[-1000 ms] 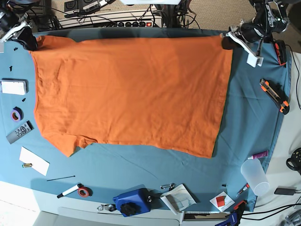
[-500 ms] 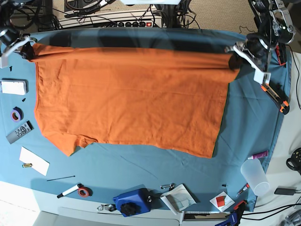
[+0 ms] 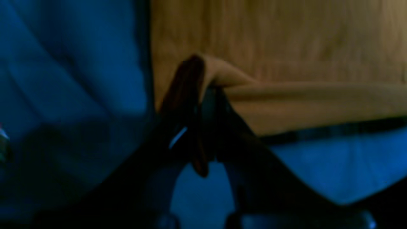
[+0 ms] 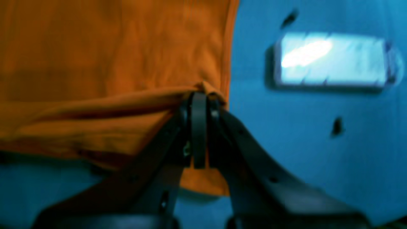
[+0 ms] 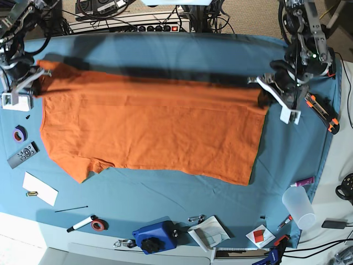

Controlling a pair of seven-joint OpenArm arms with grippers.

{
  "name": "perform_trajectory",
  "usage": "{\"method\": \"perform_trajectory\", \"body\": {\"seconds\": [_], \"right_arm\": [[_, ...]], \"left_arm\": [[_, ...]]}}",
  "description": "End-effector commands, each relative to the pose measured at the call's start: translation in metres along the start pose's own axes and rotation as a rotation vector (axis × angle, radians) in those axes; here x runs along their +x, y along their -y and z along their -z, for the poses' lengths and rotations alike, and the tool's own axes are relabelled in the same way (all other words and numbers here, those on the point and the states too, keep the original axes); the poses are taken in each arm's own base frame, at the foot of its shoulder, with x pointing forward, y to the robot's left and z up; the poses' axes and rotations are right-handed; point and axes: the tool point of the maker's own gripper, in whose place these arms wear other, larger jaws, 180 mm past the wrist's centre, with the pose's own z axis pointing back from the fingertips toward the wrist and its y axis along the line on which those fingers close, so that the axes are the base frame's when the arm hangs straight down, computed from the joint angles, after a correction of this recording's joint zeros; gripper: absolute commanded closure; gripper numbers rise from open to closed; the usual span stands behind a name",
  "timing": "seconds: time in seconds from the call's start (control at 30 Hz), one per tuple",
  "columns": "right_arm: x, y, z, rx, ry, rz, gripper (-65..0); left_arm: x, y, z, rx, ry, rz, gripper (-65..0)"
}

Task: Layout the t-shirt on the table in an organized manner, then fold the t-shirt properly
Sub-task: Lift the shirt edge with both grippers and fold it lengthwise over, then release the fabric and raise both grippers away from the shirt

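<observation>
The orange t-shirt [image 5: 154, 130] lies spread across the teal table [image 5: 165, 199], with its far edge lifted and drawn nearer over the body. My left gripper [image 5: 266, 95] is shut on the far right corner; in the left wrist view the fingertips pinch a fold of t-shirt [image 3: 286, 95] at the gripper [image 3: 198, 95]. My right gripper [image 5: 34, 83] is shut on the far left corner; the right wrist view shows the gripper [image 4: 199, 98] clamping the bunched t-shirt [image 4: 95, 63] above the table [image 4: 286, 133].
On the left lie a white box [image 4: 330, 60], a purple tape roll [image 5: 20, 133], a remote [image 5: 23, 154] and a paper sheet [image 5: 40, 189]. A marker [image 5: 83, 223], a blue case [image 5: 154, 236] and a plastic cup [image 5: 298, 206] line the near edge. An orange cutter [image 5: 322, 112] is at right.
Both grippers have moved from the table's far edge toward the near side, carrying the shirt's far edge with them. The bare table strip behind the shirt has widened.
</observation>
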Motion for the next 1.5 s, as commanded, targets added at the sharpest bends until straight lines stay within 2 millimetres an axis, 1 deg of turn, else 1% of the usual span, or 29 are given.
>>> {"method": "perform_trajectory", "body": {"seconds": [0.0,0.1,0.3,0.43,0.53,0.63,0.73,0.83,0.9,0.93,0.97,1.0,1.03,1.07,1.13,1.27,1.37,1.47], "right_arm": [[0.019,0.009,-0.002,-0.023,0.056,-0.012,0.0],[0.018,0.014,0.015,-0.003,0.050,0.052,0.0],[0.008,0.016,0.047,0.056,0.046,0.185,0.0],[0.010,0.017,0.060,0.064,0.053,0.204,0.0],[0.012,0.022,0.068,0.048,0.060,0.219,0.0],[0.009,0.021,0.074,0.058,0.050,0.240,0.0],[0.010,0.021,0.074,0.058,0.053,0.241,0.0],[0.010,0.021,0.074,0.058,0.055,0.241,0.0],[0.009,0.021,0.074,0.058,0.051,0.241,0.0],[0.009,0.021,0.074,0.059,0.051,0.241,-2.1],[0.010,0.021,0.074,0.060,0.051,0.241,-7.5],[0.010,0.021,0.074,0.063,0.055,0.243,-12.3],[0.012,0.021,0.073,0.066,0.061,0.246,-15.5],[0.013,0.021,0.072,0.069,0.063,0.246,-16.2],[0.017,0.021,0.069,0.093,0.066,0.256,-16.2],[0.038,0.023,0.056,0.169,0.113,0.280,-16.2],[0.045,0.032,0.049,0.168,0.114,0.262,-16.2],[0.052,0.041,0.044,0.151,0.122,0.242,-16.2]], "left_arm": [[0.017,0.000,-0.003,0.002,0.056,0.024,0.0],[0.026,0.000,0.001,-0.004,0.079,0.028,0.0],[0.027,-0.009,0.019,-0.013,0.076,-0.015,0.0],[0.033,-0.016,0.035,-0.018,0.066,-0.046,0.0],[0.042,-0.014,0.043,-0.049,0.075,-0.016,0.0],[0.043,-0.017,0.052,-0.057,0.059,-0.034,0.0],[0.035,-0.019,0.059,-0.060,0.035,-0.059,0.0],[0.033,-0.015,0.060,-0.090,0.031,-0.032,0.0],[0.035,-0.011,0.060,-0.112,0.045,-0.012,-12.3],[0.038,-0.010,0.059,-0.119,0.059,-0.017,-18.2],[0.039,-0.009,0.059,-0.121,0.066,-0.020,-22.7],[0.040,-0.009,0.059,-0.123,0.067,-0.021,-25.5],[0.040,-0.009,0.059,-0.123,0.068,-0.020,-26.5],[0.039,-0.009,0.059,-0.122,0.067,-0.021,-26.5],[0.040,-0.009,0.059,-0.122,0.069,-0.021,-26.5],[0.043,-0.009,0.059,-0.126,0.084,-0.028,-26.5],[0.048,-0.005,0.057,-0.140,0.100,-0.031,-26.5],[0.062,-0.003,0.053,-0.140,0.133,-0.009,-26.5]]}}
